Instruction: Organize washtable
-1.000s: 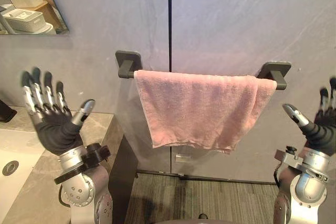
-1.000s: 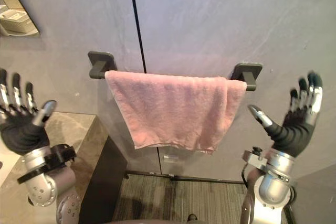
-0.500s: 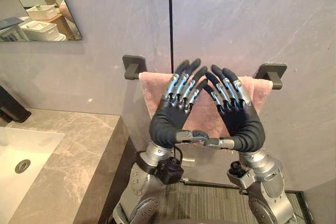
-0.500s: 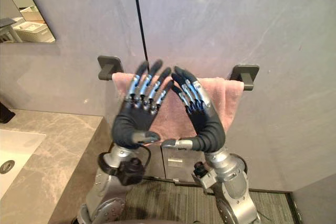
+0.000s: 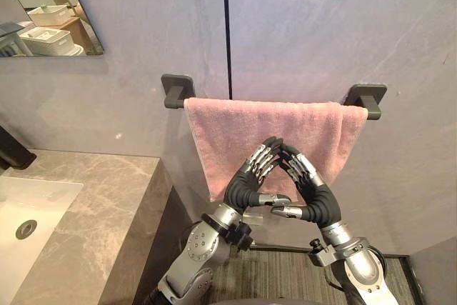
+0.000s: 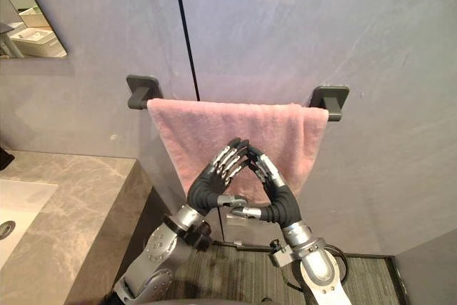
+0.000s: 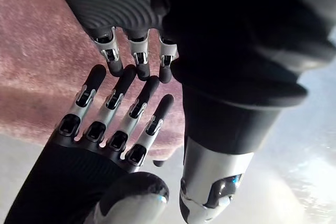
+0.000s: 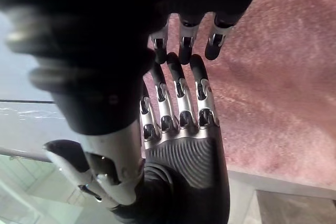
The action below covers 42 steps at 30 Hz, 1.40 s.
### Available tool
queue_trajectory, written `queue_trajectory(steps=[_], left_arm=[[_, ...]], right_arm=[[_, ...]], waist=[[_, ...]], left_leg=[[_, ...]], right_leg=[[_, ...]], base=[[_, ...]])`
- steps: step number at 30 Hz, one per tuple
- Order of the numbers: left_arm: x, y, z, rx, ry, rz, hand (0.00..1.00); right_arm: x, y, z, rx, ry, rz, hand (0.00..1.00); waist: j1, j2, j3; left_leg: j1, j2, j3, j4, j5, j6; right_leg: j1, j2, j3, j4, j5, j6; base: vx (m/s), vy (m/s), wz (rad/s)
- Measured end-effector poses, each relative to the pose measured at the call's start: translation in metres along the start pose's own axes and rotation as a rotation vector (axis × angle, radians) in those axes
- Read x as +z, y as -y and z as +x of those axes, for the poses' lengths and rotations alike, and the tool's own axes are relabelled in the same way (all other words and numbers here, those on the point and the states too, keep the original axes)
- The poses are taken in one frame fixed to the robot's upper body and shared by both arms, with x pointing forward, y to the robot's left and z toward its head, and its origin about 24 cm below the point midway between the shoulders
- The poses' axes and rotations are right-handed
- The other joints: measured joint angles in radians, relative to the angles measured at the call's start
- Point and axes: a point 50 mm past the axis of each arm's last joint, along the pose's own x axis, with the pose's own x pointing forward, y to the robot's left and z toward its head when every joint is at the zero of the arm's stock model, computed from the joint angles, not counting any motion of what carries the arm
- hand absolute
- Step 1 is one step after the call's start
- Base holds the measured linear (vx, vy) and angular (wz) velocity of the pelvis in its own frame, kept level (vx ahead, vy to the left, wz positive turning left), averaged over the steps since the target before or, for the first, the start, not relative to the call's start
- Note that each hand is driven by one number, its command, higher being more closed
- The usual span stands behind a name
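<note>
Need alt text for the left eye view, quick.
Left hand and right hand meet fingertip to fingertip, fingers straight, before a pink towel hung over a wall rail. A marble counter with sink lies left.

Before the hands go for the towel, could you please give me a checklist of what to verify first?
1. Pink towel draped over the towel rail: ok.
2. Left hand open, fingers straight: ok.
3. Right hand open, fingers straight: ok.
4. A hand has hold of the towel: not ok; the two hands' fingertips meet each other in front of it and grip nothing.
5. Fingertips touching the cloth: cannot tell.
6. Towel's lower edge hanging level: cannot tell; the hands cover part of it.
</note>
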Motion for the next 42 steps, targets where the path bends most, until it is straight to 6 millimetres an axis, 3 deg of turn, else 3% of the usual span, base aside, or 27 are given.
queue_trajectory(steps=[12,28,36,42], left_arm=[[-0.021,-0.012,0.001,0.054,-0.099,0.094,0.00],[-0.030,-0.039,0.022,0.183,-0.132,0.216,0.00],[-0.027,-0.052,0.020,0.255,-0.129,0.226,0.00],[-0.014,-0.074,0.017,0.382,-0.073,0.225,0.00]], right_arm=[[-0.025,0.002,0.000,-0.043,-0.116,-0.027,0.00],[-0.048,0.006,0.040,-0.063,-0.152,-0.022,0.00],[-0.051,0.007,0.044,-0.099,-0.160,-0.010,0.00],[-0.063,0.030,0.028,-0.240,-0.228,0.010,0.00]], waist=[[0.000,-0.014,-0.006],[-0.008,-0.023,-0.012],[-0.021,-0.036,-0.015],[-0.021,-0.040,-0.014]], left_leg=[[-0.022,0.000,-0.002,0.007,0.000,0.000],[-0.053,0.001,0.002,0.001,0.001,0.000],[-0.054,0.002,0.010,-0.010,0.003,0.000],[-0.054,0.001,0.011,-0.016,0.006,0.000]], right_leg=[[-0.018,-0.001,-0.002,-0.002,0.002,-0.002],[-0.046,0.000,0.004,-0.018,0.011,-0.004],[-0.047,0.001,0.011,-0.038,0.025,-0.005],[-0.042,0.001,0.013,-0.041,0.027,-0.005]], base=[[-0.01,-0.002,0.00],[0.00,-0.001,0.00],[-0.02,-0.011,-0.03],[0.00,-0.004,-0.01]])
